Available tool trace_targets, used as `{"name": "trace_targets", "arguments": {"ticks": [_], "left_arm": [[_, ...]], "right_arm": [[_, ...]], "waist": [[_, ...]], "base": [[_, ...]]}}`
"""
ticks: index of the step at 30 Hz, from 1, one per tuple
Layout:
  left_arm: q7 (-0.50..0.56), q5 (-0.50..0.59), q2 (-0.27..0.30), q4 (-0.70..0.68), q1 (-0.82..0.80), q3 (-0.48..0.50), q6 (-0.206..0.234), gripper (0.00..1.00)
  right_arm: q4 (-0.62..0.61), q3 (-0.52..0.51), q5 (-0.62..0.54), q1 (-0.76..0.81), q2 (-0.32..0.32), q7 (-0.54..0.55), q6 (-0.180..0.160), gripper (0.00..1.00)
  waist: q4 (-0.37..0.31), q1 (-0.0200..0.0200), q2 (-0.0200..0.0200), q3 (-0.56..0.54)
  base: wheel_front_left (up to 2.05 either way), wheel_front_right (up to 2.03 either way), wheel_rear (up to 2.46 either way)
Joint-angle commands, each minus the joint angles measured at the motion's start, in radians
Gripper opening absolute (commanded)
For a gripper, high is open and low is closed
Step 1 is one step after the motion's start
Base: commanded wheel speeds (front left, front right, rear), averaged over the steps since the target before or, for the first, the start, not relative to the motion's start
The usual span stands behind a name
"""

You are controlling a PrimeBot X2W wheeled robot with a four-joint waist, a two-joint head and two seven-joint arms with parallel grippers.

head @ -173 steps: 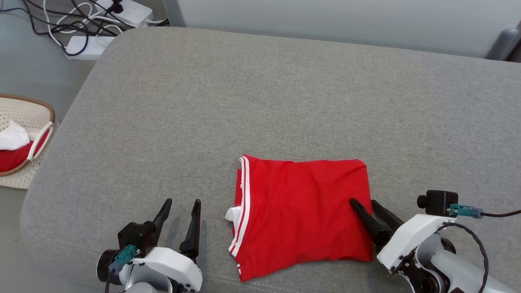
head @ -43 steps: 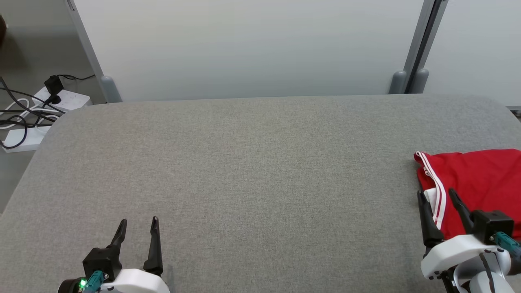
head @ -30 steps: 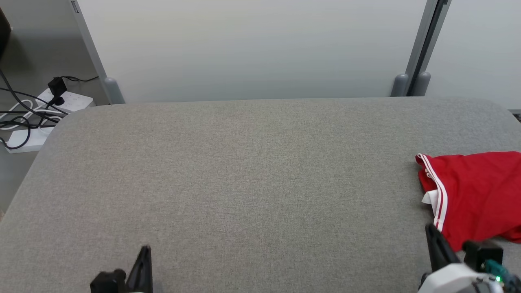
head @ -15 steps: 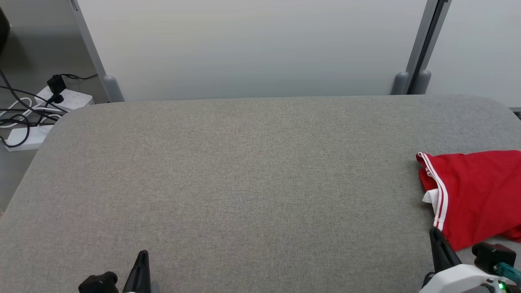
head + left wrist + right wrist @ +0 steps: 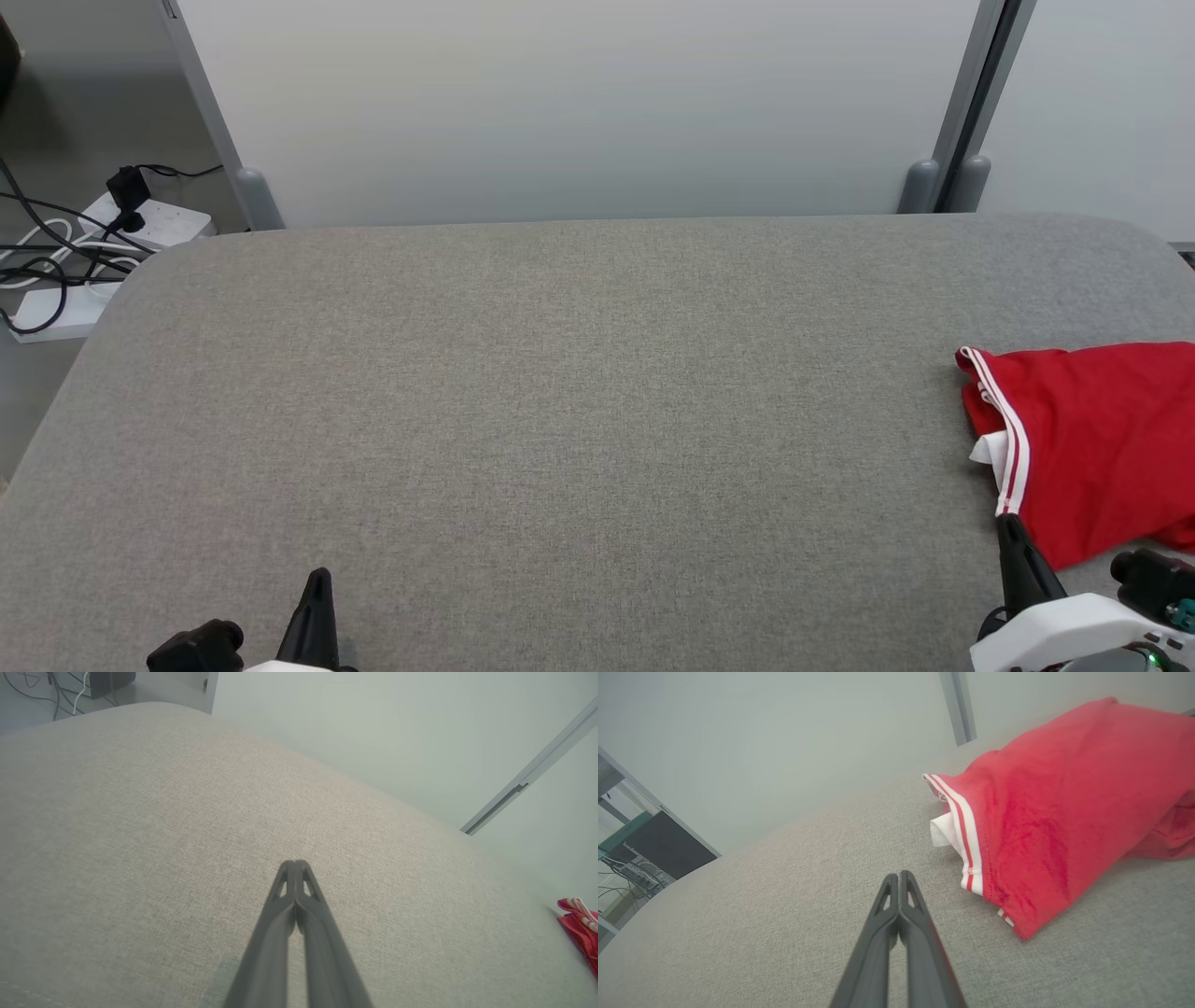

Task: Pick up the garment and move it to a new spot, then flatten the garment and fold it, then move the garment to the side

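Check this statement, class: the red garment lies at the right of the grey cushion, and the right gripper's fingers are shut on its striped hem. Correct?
Not quite. The right gripper has its fingers shut, but on nothing: the right wrist view shows them pressed together beside the red garment, apart from its striped hem. The rest stands.

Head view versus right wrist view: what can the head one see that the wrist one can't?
Head view, not right wrist view: the shut left gripper and the grey cushion's whole back edge. Right wrist view, not head view: the right gripper's two fingers pressed together. Both: the red garment with white stripes, the cushion, a grey post.
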Motion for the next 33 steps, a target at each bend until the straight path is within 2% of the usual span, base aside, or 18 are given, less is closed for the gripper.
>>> {"name": "trace_targets", "arguments": {"ticks": [1,33], "left_arm": [[0.008,-0.03,0.015,-0.031,-0.051,0.015,-0.008,0.0],[0.102,-0.394,0.019,-0.075,-0.082,0.049,-0.046,0.0]], "right_arm": [[-0.036,0.001,0.032,-0.033,-0.013,0.01,0.001,0.0],[-0.113,-0.031,0.397,-0.027,0.0,0.101,0.002,0.0]], "waist": [[0.0,-0.0002,-0.0001,0.001],[0.0,-0.0002,-0.0001,0.016]], "base": [[0.0,0.0,0.0],[0.0,0.0,0.0]]}}
